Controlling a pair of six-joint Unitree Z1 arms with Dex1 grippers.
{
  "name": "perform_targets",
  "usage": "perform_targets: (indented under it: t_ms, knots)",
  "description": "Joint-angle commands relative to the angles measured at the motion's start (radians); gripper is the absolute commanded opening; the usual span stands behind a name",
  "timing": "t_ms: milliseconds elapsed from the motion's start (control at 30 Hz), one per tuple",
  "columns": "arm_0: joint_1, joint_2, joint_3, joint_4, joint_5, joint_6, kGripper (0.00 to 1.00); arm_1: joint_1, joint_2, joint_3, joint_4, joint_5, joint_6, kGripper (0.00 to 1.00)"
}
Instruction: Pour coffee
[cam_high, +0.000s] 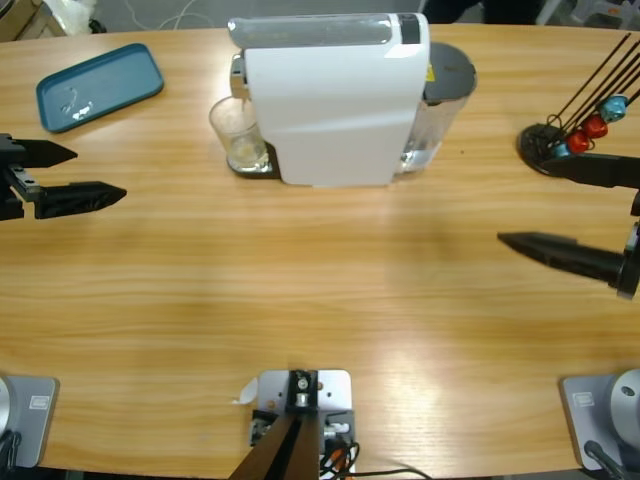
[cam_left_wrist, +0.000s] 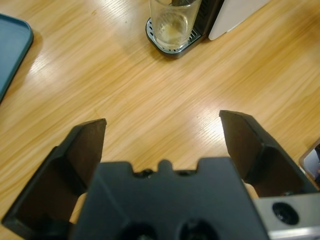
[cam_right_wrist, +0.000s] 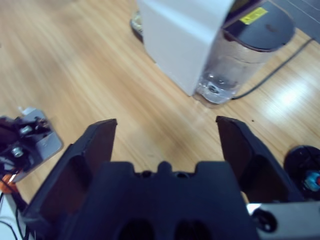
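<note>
Long pale wooden bench under the camera, grain running side to side. At the back middle, a big white box-shaped coffee machine with a grey-lidded clear water tank against its right flank. On the dark drip tray at the machine's left front, a small clear glass tumbler, upright, touching nothing but the tray. Inside, no coffee. At the back left, a flat teal plastic tray with rounded corners, well apart from the tumbler. At the far right, a black round stand with thin dark rods, small red and blue round capsules threaded on the rods near its base.

Left gripper in from the left edge, near the bench's left end, pointing toward the middle, jaws released and spread wide with only bare wood between them; tumbler ahead in the left wrist view, well apart from the tips. Right gripper in from the right edge, just in front of the capsule stand, jaws likewise released and wide apart, grasping nothing; machine's white corner and water tank ahead in the right wrist view, well clear of the tips.
</note>
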Motion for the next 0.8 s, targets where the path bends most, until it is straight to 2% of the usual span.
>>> perform_targets:
  t_ms: [33,133,200,467,800]
  knots:
    - [0.002,0.046,0.025,-0.011,-0.015,0.009,0.991,0.023,-0.04,0.057,-0.043,-0.035,0.059,0.711]
    - [0.002,0.046,0.026,-0.011,-0.015,0.009,0.991,0.037,-0.001,0.055,-0.038,-0.03,0.072,0.929]
    - [0.002,0.045,0.028,-0.011,-0.015,0.009,0.991,0.041,0.032,0.053,-0.037,-0.022,0.074,0.995]
    - [0.002,0.048,0.028,-0.011,-0.015,0.009,0.991,0.041,0.134,0.027,-0.017,-0.025,0.07,1.0]
    - [0.002,0.056,0.026,-0.011,-0.015,0.009,0.991,0.041,0.103,0.043,-0.035,-0.051,0.06,1.0]
